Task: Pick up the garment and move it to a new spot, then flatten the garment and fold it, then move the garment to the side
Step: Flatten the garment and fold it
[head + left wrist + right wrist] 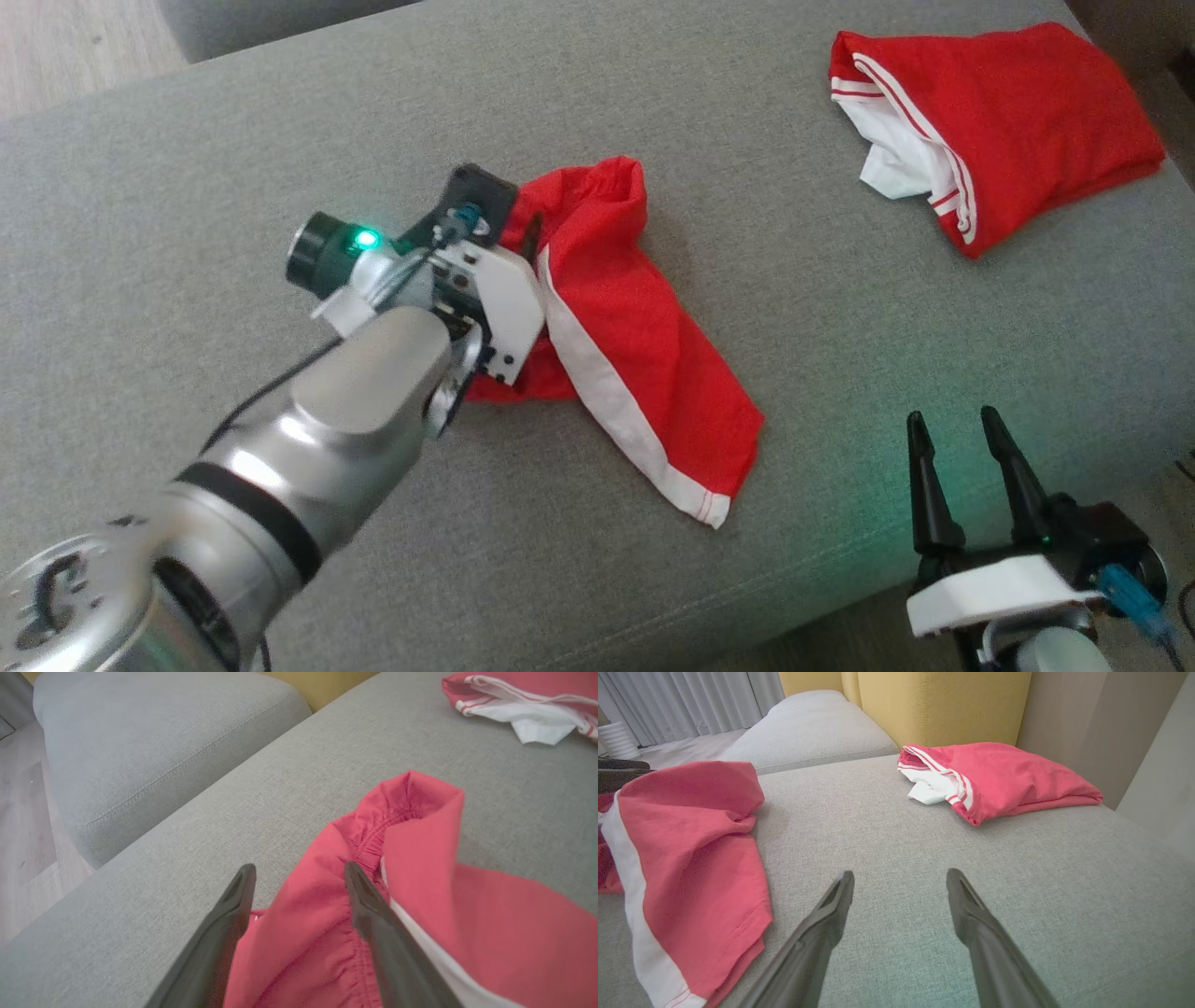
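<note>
Grey woven upholstery of a wide sofa seat (pixel 233 233) spans the head view. At its centre lies the crumpled red cloth garment with a white side stripe (pixel 644 336), with the gathered waistband toward the upper middle and the hemmed end toward the lower right. The left gripper (pixel 299 870) reaches in from the lower left, and its silver forearm covers the garment's left edge. Its two dark fingers are spread, one over bare grey cloth and the other over the red waistband folds, pinching nothing. Whether the tips touch the fabric cannot be told. A green light (pixel 366 239) glows on that wrist. In the upper right, a second red garment with thin white stripes and white lining (pixel 1027 103) lies loosely folded, well apart from the first. The right gripper (pixel 953 422) stands at the lower right with its fingers spread and holding nothing. In the right wrist view, a mustard-yellow padded backrest (pixel 943 704) rises behind the second garment. A separate grey cushion (pixel 808 728) and pale curtains (pixel 691 700) are at the upper left.
</note>
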{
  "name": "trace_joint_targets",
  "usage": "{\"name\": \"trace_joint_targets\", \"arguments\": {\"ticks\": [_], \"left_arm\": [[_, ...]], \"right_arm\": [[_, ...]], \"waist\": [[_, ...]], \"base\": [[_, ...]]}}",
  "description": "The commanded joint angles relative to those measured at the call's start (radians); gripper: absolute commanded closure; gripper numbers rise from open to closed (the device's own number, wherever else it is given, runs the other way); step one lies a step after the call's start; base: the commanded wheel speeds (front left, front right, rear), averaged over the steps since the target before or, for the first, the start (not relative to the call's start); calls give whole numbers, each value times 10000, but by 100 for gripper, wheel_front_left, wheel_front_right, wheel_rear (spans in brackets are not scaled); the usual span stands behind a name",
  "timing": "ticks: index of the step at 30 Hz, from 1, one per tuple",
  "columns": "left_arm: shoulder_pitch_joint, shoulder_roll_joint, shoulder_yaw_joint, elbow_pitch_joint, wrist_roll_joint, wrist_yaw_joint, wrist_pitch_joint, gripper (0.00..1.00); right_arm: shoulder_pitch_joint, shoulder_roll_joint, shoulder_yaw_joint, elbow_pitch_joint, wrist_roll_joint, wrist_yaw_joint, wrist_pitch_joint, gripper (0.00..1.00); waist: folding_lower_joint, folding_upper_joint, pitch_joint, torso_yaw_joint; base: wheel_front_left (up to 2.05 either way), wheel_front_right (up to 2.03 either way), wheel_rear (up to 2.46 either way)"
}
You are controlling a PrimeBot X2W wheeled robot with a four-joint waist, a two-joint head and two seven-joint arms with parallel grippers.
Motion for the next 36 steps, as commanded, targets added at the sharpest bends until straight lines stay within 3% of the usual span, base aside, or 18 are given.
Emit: {"name": "trace_joint_targets", "arguments": {"ticks": [1, 12, 20, 36], "left_arm": [[-420, -114, 144, 2, 231, -63, -122, 0], [-64, -1069, -158, 605, 1404, -166, -598, 0], [190, -1179, -198, 843, 1631, -413, -469, 0], [-21, -1187, -81, 737, 982, -416, -208, 0]], "right_arm": [[-394, -87, 216, -292, -36, 75, -107, 0], [-452, -87, 303, -207, 41, 75, -107, 0], [-509, -87, 403, -100, 88, 75, -107, 0], [-634, -87, 491, -46, 262, 75, -107, 0]], "waist": [[0, 0, 23, -10], [0, 0, 102, -50], [0, 0, 138, -275], [0, 0, 353, -796]], "base": [[0, 0, 0], [0, 0, 0], [0, 0, 0], [0, 0, 0]]}}
